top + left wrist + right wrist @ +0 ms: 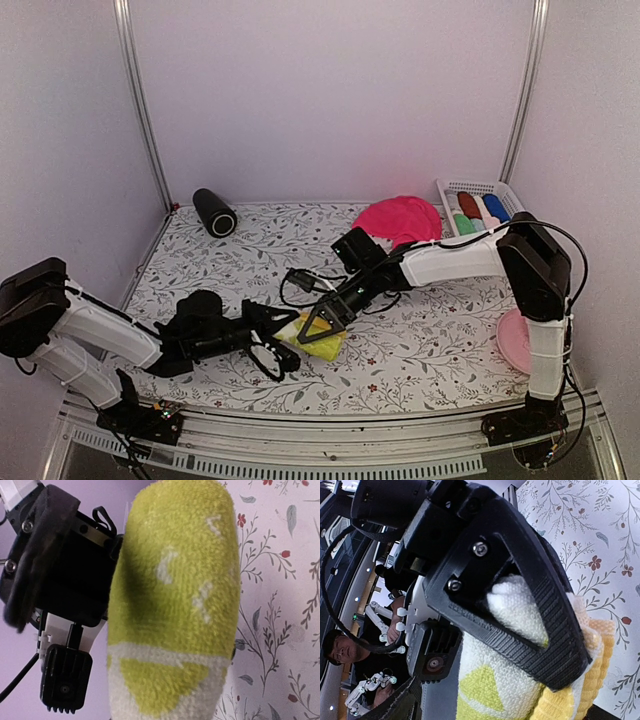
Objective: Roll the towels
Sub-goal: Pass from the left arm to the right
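Note:
A yellow-green towel (318,335) with white markings is held partly rolled above the table's middle front. In the left wrist view the towel roll (175,605) fills the centre and hides my left fingers. My left gripper (285,335) is shut on the roll from the left. The right wrist view shows one of its ribbed fingers (540,630) pressed across the towel (490,685). My right gripper (326,320) comes in from the right, its jaws spread open over the same towel. A hot pink towel (400,216) lies crumpled at the back right.
A white basket (470,186) at the back right holds several coloured rolls. A black cylinder (213,212) lies at the back left. A pink plate (518,342) sits by the right arm's base. Black cables (300,283) loop above the floral tablecloth from the grippers.

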`<state>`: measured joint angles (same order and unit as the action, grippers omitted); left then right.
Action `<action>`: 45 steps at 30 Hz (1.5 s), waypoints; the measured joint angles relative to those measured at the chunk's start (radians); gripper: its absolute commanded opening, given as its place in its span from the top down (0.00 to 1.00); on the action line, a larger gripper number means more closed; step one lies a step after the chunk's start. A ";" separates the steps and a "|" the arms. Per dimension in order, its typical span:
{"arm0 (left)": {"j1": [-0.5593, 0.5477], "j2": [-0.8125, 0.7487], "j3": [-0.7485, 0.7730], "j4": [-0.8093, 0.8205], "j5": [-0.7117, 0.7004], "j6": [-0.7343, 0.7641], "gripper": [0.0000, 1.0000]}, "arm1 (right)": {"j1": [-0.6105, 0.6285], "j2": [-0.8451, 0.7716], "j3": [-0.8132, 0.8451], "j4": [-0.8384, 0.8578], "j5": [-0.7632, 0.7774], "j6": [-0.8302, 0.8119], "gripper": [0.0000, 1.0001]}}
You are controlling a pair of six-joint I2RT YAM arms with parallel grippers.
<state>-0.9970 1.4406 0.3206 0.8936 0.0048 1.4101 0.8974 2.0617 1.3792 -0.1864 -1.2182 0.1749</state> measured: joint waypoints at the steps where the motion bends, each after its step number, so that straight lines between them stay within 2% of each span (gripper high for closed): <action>1: 0.000 -0.003 0.008 -0.023 -0.002 -0.011 1.00 | 0.000 -0.001 0.005 -0.026 0.011 -0.026 0.20; 4: 0.000 -0.005 0.030 -0.077 -0.002 -0.043 1.00 | 0.000 -0.005 0.014 -0.082 0.039 -0.078 0.27; 12: 0.005 -0.005 0.094 -0.223 0.007 -0.103 1.00 | 0.002 -0.010 0.044 -0.212 0.156 -0.198 0.38; 18: 0.013 -0.002 0.124 -0.323 0.030 -0.133 1.00 | 0.006 -0.019 0.056 -0.274 0.245 -0.262 0.39; 23: 0.016 0.008 0.146 -0.373 0.045 -0.152 1.00 | 0.017 -0.025 0.063 -0.312 0.290 -0.304 0.50; 25: 0.016 0.016 0.156 -0.389 0.054 -0.159 1.00 | 0.025 -0.025 0.071 -0.332 0.310 -0.320 0.57; 30: 0.016 0.026 0.165 -0.394 0.072 -0.167 1.00 | 0.029 -0.025 0.075 -0.355 0.331 -0.334 0.93; 32: 0.016 0.026 0.167 -0.393 0.076 -0.168 1.00 | 0.028 -0.025 0.079 -0.361 0.333 -0.336 0.96; 33: 0.016 0.026 0.168 -0.391 0.076 -0.170 0.98 | 0.027 -0.025 0.082 -0.367 0.334 -0.334 0.97; 34: 0.016 0.026 0.168 -0.390 0.076 -0.171 0.91 | 0.027 -0.025 0.083 -0.370 0.334 -0.334 0.97; 39: 0.021 0.033 0.178 -0.398 0.059 -0.195 0.15 | 0.025 -0.025 0.088 -0.377 0.328 -0.336 0.97; 40: 0.026 0.037 0.182 -0.405 0.053 -0.204 0.04 | 0.025 -0.025 0.088 -0.374 0.320 -0.337 0.97; 45: 0.080 0.040 0.206 -0.457 0.046 -0.257 0.03 | -0.006 -0.034 0.084 -0.360 0.305 -0.319 0.97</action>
<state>-0.9165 1.4811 0.5270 0.4362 0.0505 1.1530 0.8917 2.0277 1.4628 -0.5461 -0.9134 -0.1440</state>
